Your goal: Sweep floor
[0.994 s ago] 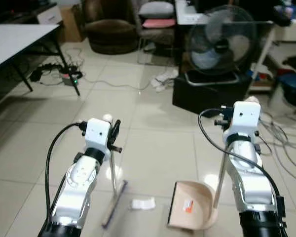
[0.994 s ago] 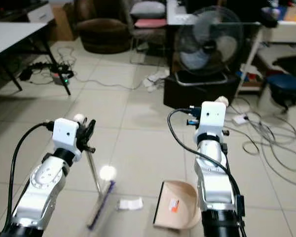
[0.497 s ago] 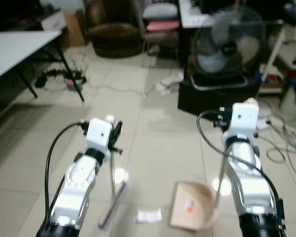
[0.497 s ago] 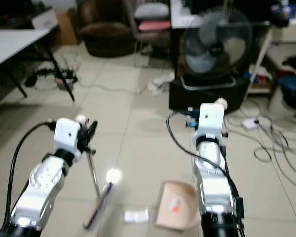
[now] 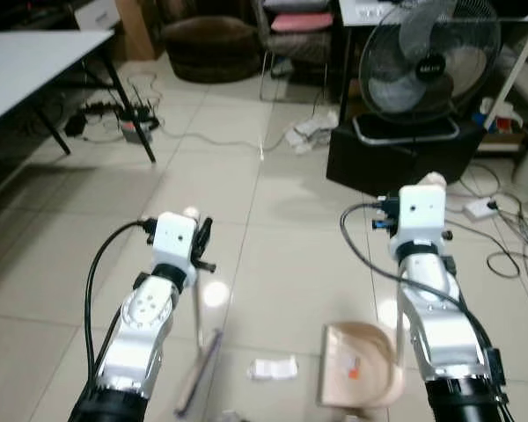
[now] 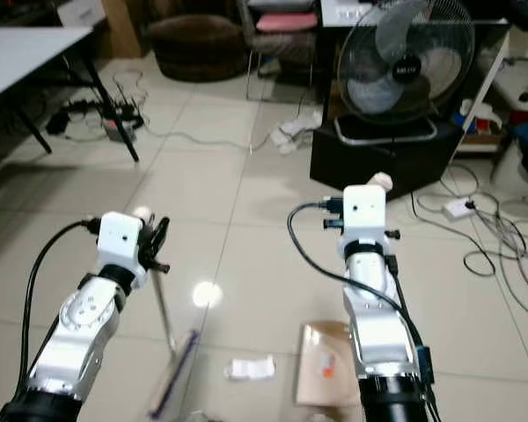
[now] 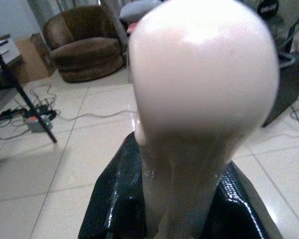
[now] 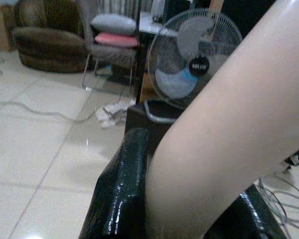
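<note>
Left gripper (image 5: 202, 242) clamping black fingers (image 7: 114, 199) on the pale rounded knob-topped handle of the thin-shafted broom (image 5: 199, 309), its dark bristle head (image 5: 197, 374) resting blurred on the glossy cream tiled floor (image 5: 282, 220). Right gripper (image 5: 420, 195) closing black fingers (image 8: 122, 194) around the beige handle of the tan plastic dustpan (image 5: 356, 376), pan sitting mouth-leftward just beside a crumpled white paper scrap (image 5: 274, 368), which is lying between bristles and pan. Sweeping step seemingly in hand: next calling for drawing the bristles rightward against the scrap into the pan, keeping the pan lip pressed flat.
</note>
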Controlling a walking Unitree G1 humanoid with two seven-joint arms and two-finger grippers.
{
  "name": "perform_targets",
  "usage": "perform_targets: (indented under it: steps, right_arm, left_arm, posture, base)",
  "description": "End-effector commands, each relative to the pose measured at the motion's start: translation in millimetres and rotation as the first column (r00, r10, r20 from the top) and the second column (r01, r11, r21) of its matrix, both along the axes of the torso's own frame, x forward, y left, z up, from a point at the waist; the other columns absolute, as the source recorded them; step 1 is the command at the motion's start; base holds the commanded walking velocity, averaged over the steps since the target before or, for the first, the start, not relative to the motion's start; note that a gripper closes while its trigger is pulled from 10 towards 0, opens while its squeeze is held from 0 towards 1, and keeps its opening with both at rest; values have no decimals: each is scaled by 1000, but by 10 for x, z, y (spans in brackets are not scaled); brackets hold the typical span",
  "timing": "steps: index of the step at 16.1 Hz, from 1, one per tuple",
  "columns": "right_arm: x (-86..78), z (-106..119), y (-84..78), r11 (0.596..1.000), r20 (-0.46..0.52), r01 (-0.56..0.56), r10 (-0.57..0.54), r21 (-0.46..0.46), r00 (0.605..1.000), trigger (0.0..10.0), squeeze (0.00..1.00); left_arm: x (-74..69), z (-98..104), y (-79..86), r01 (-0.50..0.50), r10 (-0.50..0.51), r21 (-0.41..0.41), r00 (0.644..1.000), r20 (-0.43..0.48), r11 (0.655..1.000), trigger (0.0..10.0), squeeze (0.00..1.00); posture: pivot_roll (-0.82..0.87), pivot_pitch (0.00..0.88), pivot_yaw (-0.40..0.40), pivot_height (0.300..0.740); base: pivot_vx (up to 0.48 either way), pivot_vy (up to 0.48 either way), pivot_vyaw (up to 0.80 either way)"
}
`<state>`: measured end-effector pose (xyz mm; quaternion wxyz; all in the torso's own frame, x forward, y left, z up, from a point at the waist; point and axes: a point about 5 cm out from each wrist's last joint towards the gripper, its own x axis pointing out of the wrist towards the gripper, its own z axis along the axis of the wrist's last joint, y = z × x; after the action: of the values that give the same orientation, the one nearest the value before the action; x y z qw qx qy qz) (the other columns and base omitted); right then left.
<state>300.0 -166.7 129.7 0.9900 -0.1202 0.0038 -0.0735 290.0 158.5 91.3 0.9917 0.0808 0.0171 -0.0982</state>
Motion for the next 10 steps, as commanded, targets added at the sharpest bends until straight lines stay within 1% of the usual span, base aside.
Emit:
perform_targets:
  steps: [1,3,4,5,7,9,10]
  right_arm:
    - [21,39,38,1000,46,-22,23,-6,999,10000,0]
    - [31,39,31,999,58,-29,31,-30,998,10000,0]
    - [95,-2,22,996,54,-43,47,-79,997,10000,0]
    - [138,-30,29,992,48,-57,63,-117,997,10000,0]
    - [165,-39,45,986,51,-70,78,-150,996,10000,0]
    - [271,-61,135,979,66,-89,102,-181,993,10000,0]
    - [296,-88,221,980,70,-107,120,-167,990,10000,0]
  left_arm:
    - [113,80,48,-81,80,20,996,50,997,10000,0]
    - [154,74,60,-122,121,6,991,58,993,10000,0]
    - [237,52,14,-134,135,-21,990,46,991,10000,0]
    - [278,62,-18,-139,141,-42,989,46,989,10000,0]
    - [296,85,-44,-146,149,-60,987,61,988,10000,0]
    - [361,131,-98,-153,160,-82,983,91,985,10000,0]
    - [389,135,-109,-157,165,-85,981,98,984,10000,0]
  posture:
    - [-50,182,116,740]
    - [-49,204,122,740]
    - [-42,227,117,740]
    - [-35,242,114,740]
    - [-21,259,112,740]
    - [-9,275,113,740]
    - [-7,280,115,740]
  base:
    - [0,0,0]
    - [0,0,0]
    - [0,0,0]
    - [0,0,0]
    - [0,0,0]
    - [0,0,0]
    - [0,0,0]
